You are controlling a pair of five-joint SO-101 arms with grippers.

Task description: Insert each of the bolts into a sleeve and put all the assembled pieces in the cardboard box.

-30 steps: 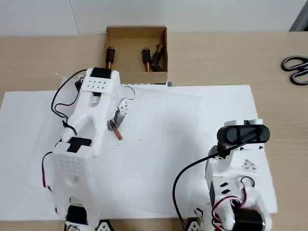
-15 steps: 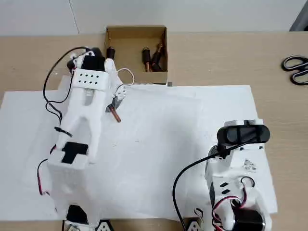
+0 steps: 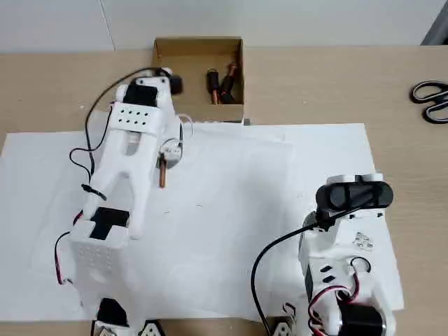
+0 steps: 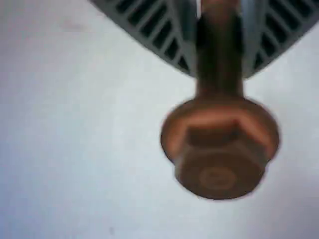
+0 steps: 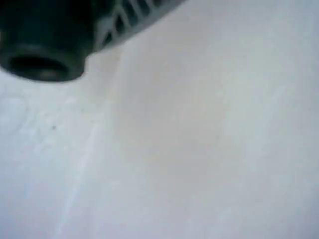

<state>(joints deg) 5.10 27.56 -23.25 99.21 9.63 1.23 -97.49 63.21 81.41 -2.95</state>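
- The left gripper (image 3: 168, 154) is pinched tight on the shank of a copper bolt with a hex flange head (image 4: 219, 149). The bolt hangs above the white paper sheet (image 3: 280, 210), just in front of the open cardboard box (image 3: 198, 42) but not over it.
- The right gripper (image 5: 84, 27) looks clamped on a black tubular sleeve (image 5: 42, 47). Its open end faces outward, low over the paper, well apart from the bolt.
- The box already holds a few copper-and-black assembled pieces (image 3: 220, 84) on its right side.
- Below the jaws the bolt looks like bare copper. The bit between the jaws is too dark to tell, so the best guess is this one hasn't got its sleeve yet and joining them is the job in hand.
- To do it well, the left arm should bring the bolt across and line its axis up with the sleeve's opening before pushing. A crooked start will just jam.
- It should go slow, since the bolt could pivot in those ribbed jaws under side load.
- The sleeve side is best left parked as a fixed target.
- Boxing comes only once the bolt is seated.
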